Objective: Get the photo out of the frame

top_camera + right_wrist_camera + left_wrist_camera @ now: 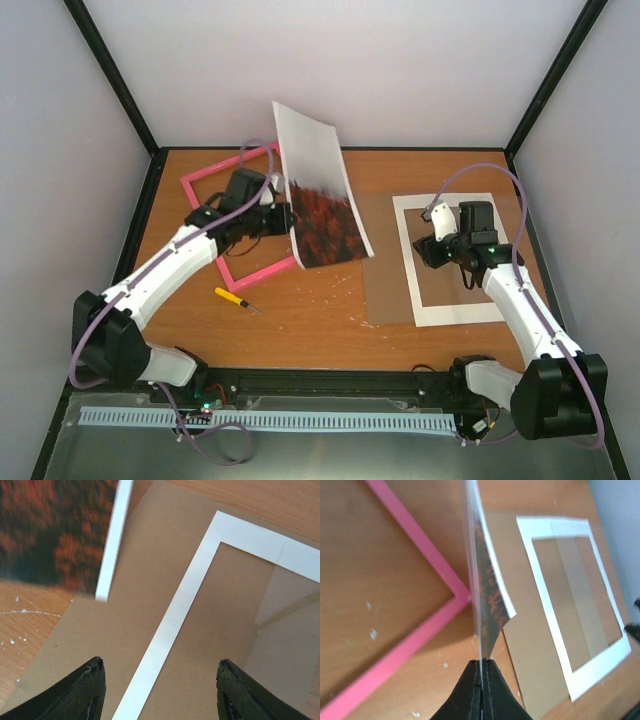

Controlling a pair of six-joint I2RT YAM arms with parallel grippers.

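From above and behind the arms (170,265), the top camera takes in the whole bench (300,320). Each wrist camera looks closely past its fingers (470,695); both share the white border (165,630).

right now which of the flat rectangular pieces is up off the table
The photo, the autumn forest print, stands upright, pinched in the shut left gripper; the pink frame, white mat and brown board all lie flat.

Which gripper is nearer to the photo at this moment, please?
Left. The left gripper is shut on the photo at its edge, holding it up. The right gripper hangs open above the white mat and brown board, apart from the photo.
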